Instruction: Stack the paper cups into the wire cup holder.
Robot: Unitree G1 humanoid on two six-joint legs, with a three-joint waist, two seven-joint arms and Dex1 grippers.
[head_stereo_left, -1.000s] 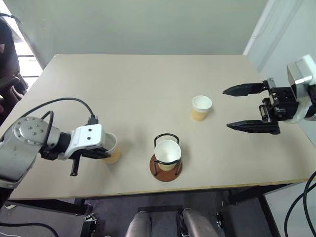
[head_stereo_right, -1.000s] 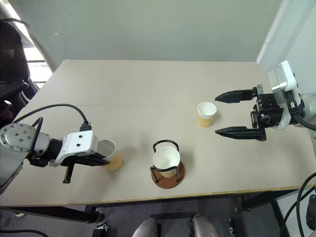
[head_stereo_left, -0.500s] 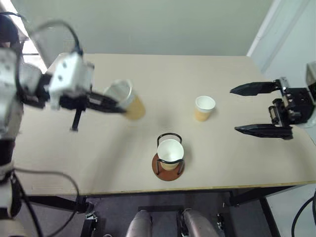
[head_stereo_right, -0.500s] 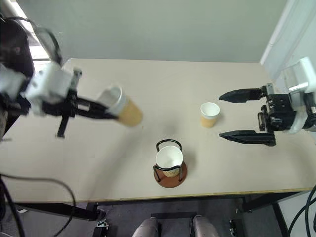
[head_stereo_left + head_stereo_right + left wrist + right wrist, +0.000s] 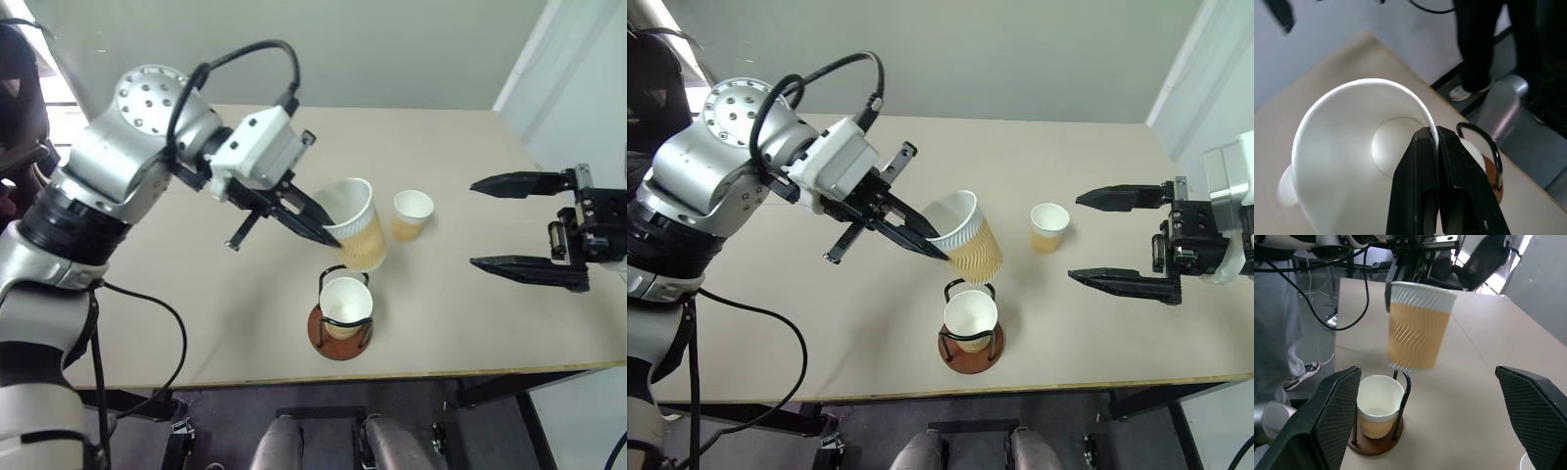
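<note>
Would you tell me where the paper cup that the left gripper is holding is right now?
In the left eye view the held cup hangs in the air, pinched by its rim in the left gripper, just above the wire cup holder, with the loose cup to its right.

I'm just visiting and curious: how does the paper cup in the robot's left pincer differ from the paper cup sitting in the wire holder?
The tan paper cup in the left pincer hangs tilted in the air, pinched by its rim. The tan paper cup in the black wire holder stands upright inside the loops. Both look alike: white inside, tan outside.
</note>
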